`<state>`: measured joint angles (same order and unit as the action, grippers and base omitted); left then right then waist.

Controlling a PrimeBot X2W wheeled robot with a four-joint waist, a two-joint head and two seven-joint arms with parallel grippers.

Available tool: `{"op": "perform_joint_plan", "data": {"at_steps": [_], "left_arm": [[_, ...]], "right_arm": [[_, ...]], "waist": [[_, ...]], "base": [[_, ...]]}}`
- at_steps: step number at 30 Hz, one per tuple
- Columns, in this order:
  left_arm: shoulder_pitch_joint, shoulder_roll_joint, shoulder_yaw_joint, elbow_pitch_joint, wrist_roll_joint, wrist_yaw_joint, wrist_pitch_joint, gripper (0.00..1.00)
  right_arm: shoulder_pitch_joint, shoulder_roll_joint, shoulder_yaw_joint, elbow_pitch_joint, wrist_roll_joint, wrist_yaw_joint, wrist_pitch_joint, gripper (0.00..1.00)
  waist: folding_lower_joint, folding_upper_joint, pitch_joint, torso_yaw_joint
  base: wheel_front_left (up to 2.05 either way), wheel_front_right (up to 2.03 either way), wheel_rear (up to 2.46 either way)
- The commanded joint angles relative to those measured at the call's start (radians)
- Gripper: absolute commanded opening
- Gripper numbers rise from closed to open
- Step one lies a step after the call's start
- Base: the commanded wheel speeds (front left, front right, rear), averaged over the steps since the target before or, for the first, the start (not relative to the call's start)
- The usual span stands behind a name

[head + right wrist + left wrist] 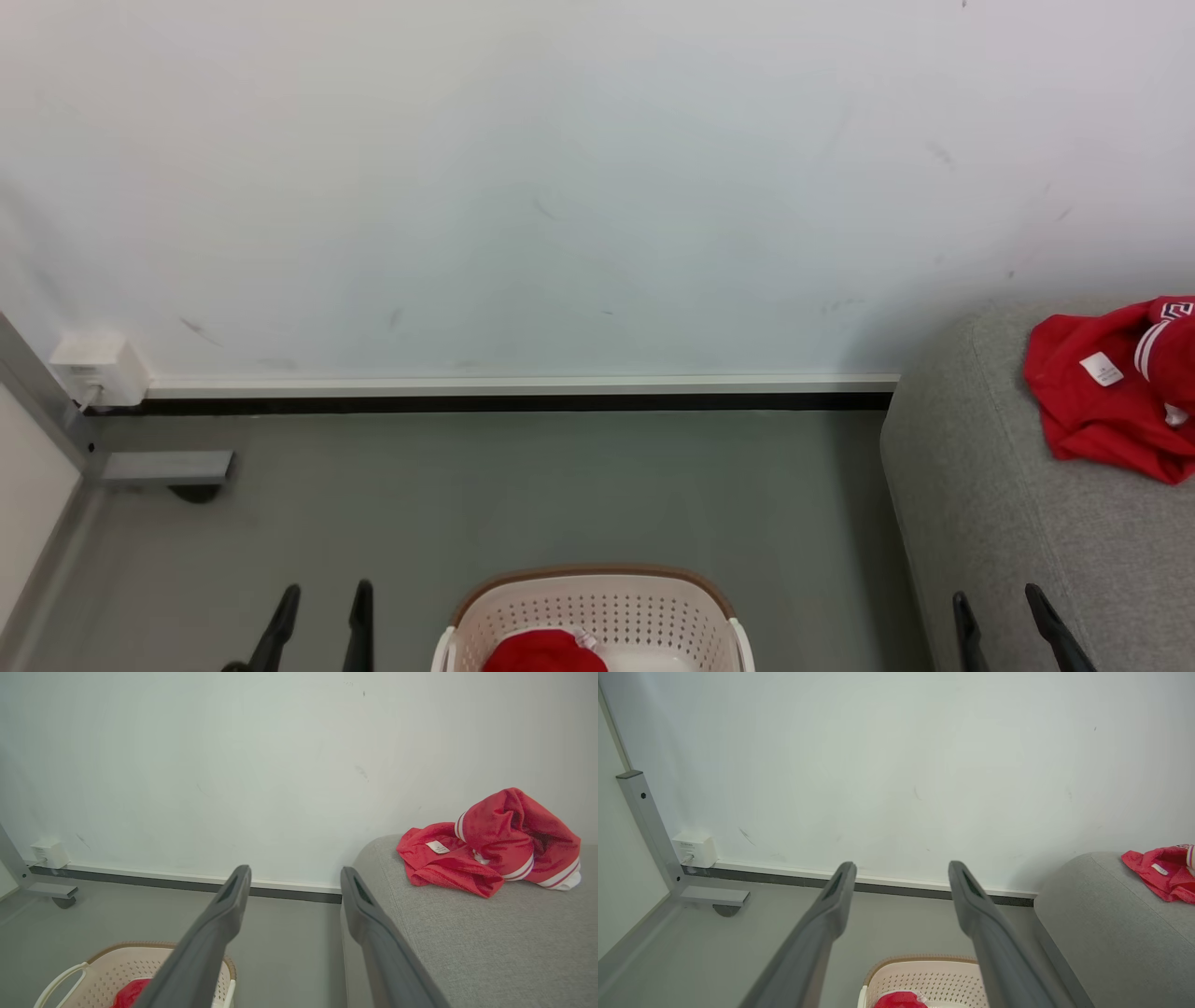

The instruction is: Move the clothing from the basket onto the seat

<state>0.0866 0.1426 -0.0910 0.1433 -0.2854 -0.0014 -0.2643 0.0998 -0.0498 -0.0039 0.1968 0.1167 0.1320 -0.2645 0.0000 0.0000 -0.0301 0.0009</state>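
Both spread, empty: left tool (pixel 326 590), right tool (pixel 995 595); clothing (pixel 543 652) in basket (pixel 597 607) between them.

Nothing is showing clearly enough to be read. A white sewn-in tag (pixel 437 846) is lying face up on the red clothing (pixel 448 868) on the grey seat (pixel 490 942), its print appearing only as faint grey lines. A dark-and-white emblem (pixel 1178 309) is peeking out at the garment's edge, cut off by the frame. Small marks are sitting on the white wall box (pixel 693 849), too tiny to make out.
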Motion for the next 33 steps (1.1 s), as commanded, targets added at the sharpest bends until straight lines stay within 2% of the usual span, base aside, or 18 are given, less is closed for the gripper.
{"op": "perform_joint_plan", "data": {"at_steps": [1,6,13,33], "left_arm": [[0.021,-0.008,0.018,0.006,0.019,-0.011,0.0,1.0],[0.048,-0.047,0.076,0.011,0.058,-0.047,0.0,1.0],[0.038,-0.074,0.093,0.016,0.078,-0.089,0.0,1.0],[0.03,-0.089,0.106,0.022,0.102,-0.12,0.0,1.0]], "right_arm": [[0.002,-0.002,0.006,0.006,0.009,-0.003,0.0,1.0],[0.003,-0.002,0.015,0.01,0.021,-0.003,0.0,1.0],[-0.009,-0.001,0.017,0.01,0.029,-0.003,0.0,1.0],[-0.006,-0.001,0.022,0.004,0.035,-0.003,0.0,1.0]], "waist": [[0.0,0.0,-0.003,-0.003],[0.0,0.0,-0.01,-0.002],[0.0,0.0,-0.006,-0.005],[0.0,0.0,0.002,-0.008]], "base": [[0.0,0.0,0.0],[0.0,0.0,0.0],[0.0,0.0,0.0],[0.0,0.0,0.0]]}}
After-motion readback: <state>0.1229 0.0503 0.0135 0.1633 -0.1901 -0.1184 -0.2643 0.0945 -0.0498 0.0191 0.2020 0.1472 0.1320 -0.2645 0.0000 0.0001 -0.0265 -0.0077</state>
